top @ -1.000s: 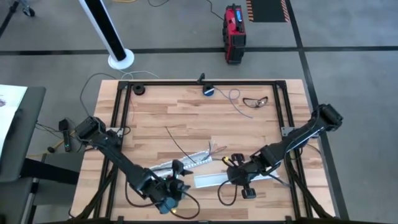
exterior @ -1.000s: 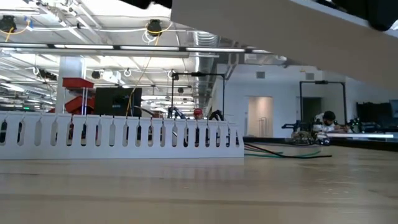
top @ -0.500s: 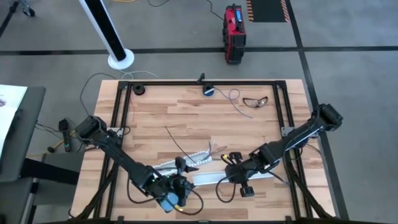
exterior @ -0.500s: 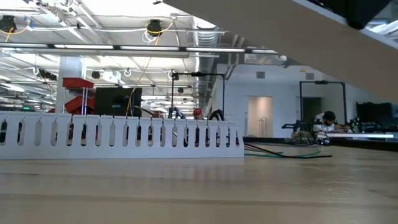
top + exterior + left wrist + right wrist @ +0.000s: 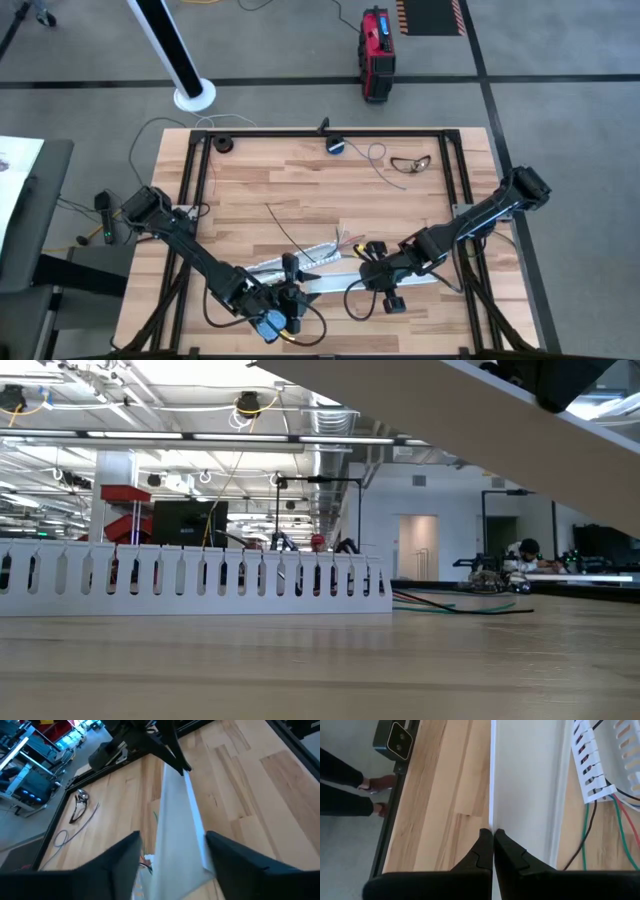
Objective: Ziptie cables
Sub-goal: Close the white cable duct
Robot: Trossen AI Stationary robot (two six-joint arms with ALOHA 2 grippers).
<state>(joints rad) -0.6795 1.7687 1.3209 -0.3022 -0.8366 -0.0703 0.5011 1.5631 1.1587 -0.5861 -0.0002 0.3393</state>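
A long flat white strip (image 5: 340,281) hangs between my two grippers near the table's front edge. My right gripper (image 5: 368,264) is shut on it. My left gripper (image 5: 291,294) is open, and the strip's near end (image 5: 177,850) lies between its fingers. The low view shows the strip (image 5: 440,410) slanting overhead. A white slotted strip (image 5: 298,256) lies on the table just behind. The cables (image 5: 350,238), thin red, green and dark wires (image 5: 600,815), trail out of its right end onto the wood. My right gripper pinches one long edge of the flat white strip (image 5: 492,822) between its two fingers, partway along the strip. The fingers lie along that edge. The strip is lifted clear of the table and tilted. My left gripper: I cannot tell whether its fingers (image 5: 227,855) touch the strip.
Spectacles (image 5: 411,162) and a small round blue-black device (image 5: 335,146) with a pale cord lie near the far edge. Black frame rails (image 5: 465,190) border the table. Bare wood spreads across the middle. A person's shoes (image 5: 375,785) stand beside the table.
My right gripper has moved toward the table's left edge and a little toward the far edge, carrying the flat white strip, which now slants more steeply. My left gripper has moved up toward the strip's left end, so that end now sits between its fingers.
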